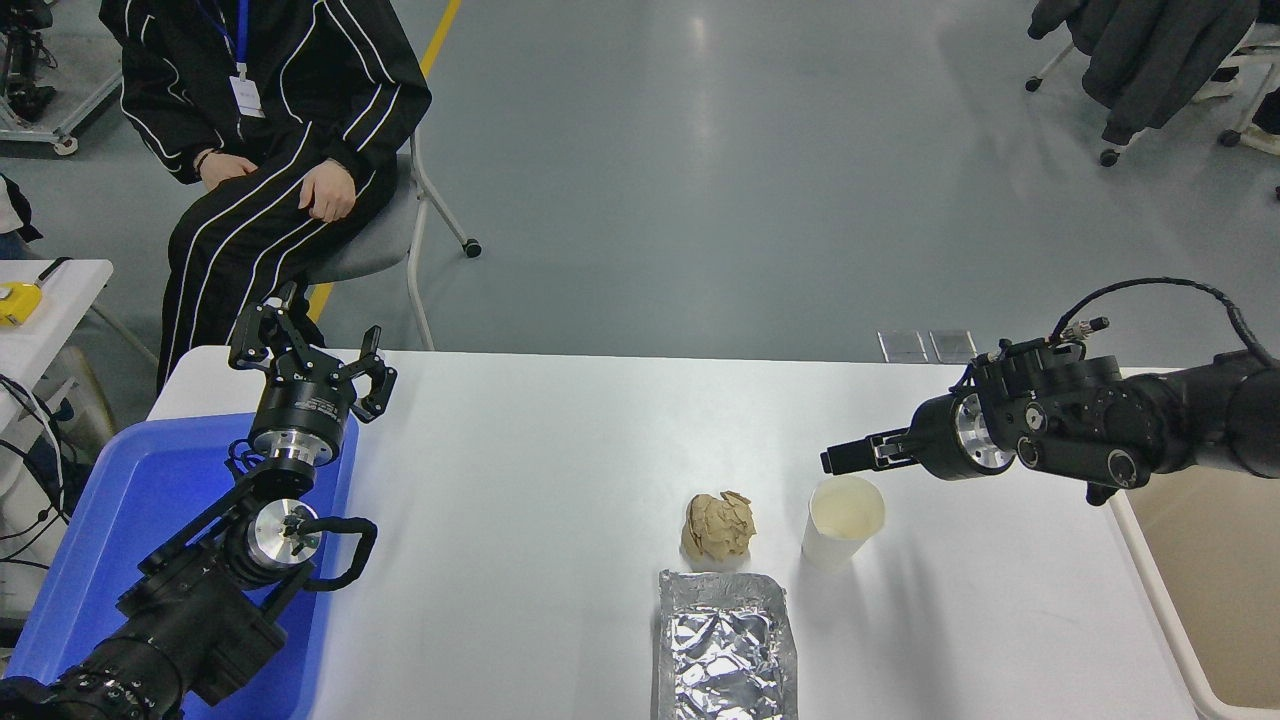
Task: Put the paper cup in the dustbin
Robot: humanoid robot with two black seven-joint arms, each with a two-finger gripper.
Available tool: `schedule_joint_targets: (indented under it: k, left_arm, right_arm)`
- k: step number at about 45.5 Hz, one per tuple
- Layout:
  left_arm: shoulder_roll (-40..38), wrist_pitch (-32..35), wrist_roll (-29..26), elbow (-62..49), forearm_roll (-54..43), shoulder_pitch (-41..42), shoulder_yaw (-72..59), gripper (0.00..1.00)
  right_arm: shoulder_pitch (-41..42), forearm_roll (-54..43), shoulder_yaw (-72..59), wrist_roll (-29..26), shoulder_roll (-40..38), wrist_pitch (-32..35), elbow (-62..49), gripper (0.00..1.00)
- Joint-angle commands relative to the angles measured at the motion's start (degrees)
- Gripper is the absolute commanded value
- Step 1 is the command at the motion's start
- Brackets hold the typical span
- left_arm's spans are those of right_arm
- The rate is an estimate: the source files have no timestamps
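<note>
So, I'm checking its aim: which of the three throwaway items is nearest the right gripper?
The paper cup, standing upright just below the right gripper; the brown paper ball and foil tray lie farther left.

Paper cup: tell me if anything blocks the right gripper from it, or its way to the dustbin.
Nothing visible does. The right gripper hovers beside the paper cup, rim exposed. The brown paper ball sits on the cup's far side from the dustbin; only bare table lies between cup and bin.
</note>
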Motion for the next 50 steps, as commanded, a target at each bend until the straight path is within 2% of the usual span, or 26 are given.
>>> schedule_joint_targets:
  k: [1,13,19,22,24,25,26,27,28,38,44,50]
  left_arm:
    - [0.0,-0.1,-0.1,0.0,0.0,0.0,0.0,1.00]
    - [0.0,0.0,0.0,0.0,0.0,0.0,0.0,1.00]
    - [0.0,0.0,0.0,0.0,0.0,-0.1,0.0,1.00]
    - [0.0,0.0,0.0,0.0,0.0,0.0,0.0,1.00]
    - [0.0,0.0,0.0,0.0,0.0,-0.1,0.0,1.00]
    - [0.0,0.0,0.0,0.0,0.0,-0.1,0.0,1.00]
    - [0.0,0.0,0.0,0.0,0.0,-0.1,0.0,1.00]
    - [0.0,0.0,0.0,0.0,0.0,0.0,0.0,1.00]
    - [0.0,0.0,0.0,0.0,0.0,0.0,0.0,1.00]
    - [0.0,0.0,0.0,0.0,0.0,0.0,0.0,1.00]
    - [0.0,-0.1,0.0,0.0,0.0,0.0,0.0,1.00]
    - [0.0,0.0,0.0,0.0,0.0,-0.1,0.0,1.00]
  right_arm:
    - [-2.4,-3.8,0.0,0.1,-1.3,-0.1,0.1,0.99]
    - [-3.2,-4.5,0.1,0.2,-1.2,-0.2,-0.1,0.97]
    - [-3.8,-5.3,0.2,0.2,-1.1,-1.6,-0.3,0.89]
    - [-4.0,-5.4,0.1,0.2,-0.9,-3.1,-0.4,0.80]
    - [-3.9,-5.6,0.1,0.2,-0.9,-3.4,-0.4,0.70]
    - [-3.9,-5.7,0.1,0.2,-0.9,-3.4,-0.4,0.62]
    - [-3.9,-5.8,0.0,0.3,-0.9,-3.2,-0.3,0.37]
    - [-3.9,-5.8,-0.1,0.3,-0.9,-3.0,-0.3,0.27]
    - [-3.9,-5.8,-0.1,0.3,-0.8,-3.0,-0.3,0.23]
    - [-4.6,-5.8,0.0,0.7,-0.7,-2.9,-0.2,0.20]
    - [-4.6,-5.9,-0.2,1.9,-0.7,-2.8,-0.2,0.00]
    - [-4.6,-5.9,-0.3,2.7,-0.7,-2.8,-0.2,0.00]
